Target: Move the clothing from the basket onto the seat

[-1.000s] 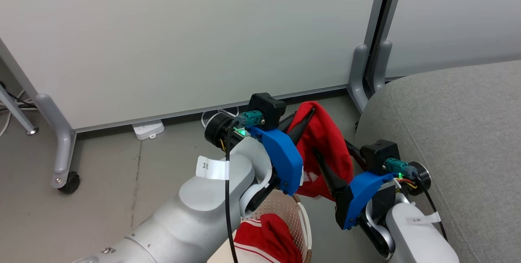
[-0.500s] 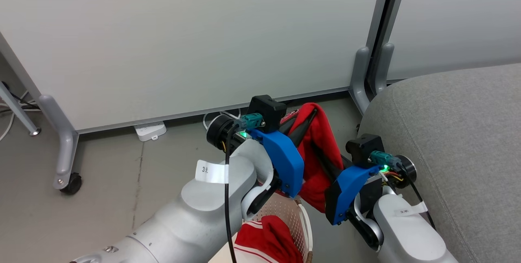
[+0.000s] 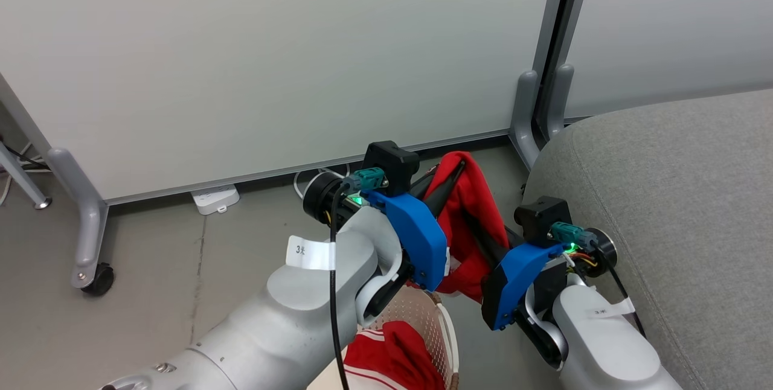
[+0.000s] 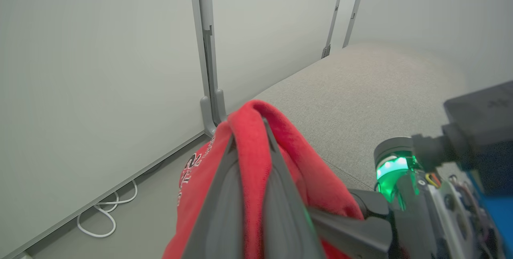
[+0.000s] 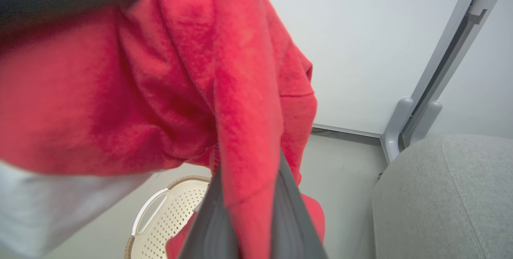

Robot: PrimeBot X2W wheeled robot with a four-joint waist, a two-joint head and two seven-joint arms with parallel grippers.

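A red garment of the clothing (image 3: 477, 221) hangs in the air above the basket (image 3: 438, 320), between my two arms. My left gripper (image 3: 462, 165) is shut on its top fold, and in the left wrist view the red cloth (image 4: 256, 162) is pinched between the dark fingers (image 4: 230, 199). Lower down, my right gripper (image 3: 468, 218) is shut on the same garment; red cloth (image 5: 244, 138) runs between its fingers (image 5: 290, 215). More red and white clothing (image 3: 392, 354) lies in the cream perforated basket (image 5: 164, 219). The grey seat (image 3: 670, 197) is just to the right.
White partition panels on grey feet stand behind, one with a caster (image 3: 99, 275). A white power strip (image 3: 215, 198) and a looped white cable (image 4: 106, 219) lie on the grey floor by the panel. The seat's rounded corner (image 5: 437, 195) is close to my right arm.
My right gripper has moved left into the hanging garment and shut on it. The left gripper kept its hold. The head view shifted slightly.
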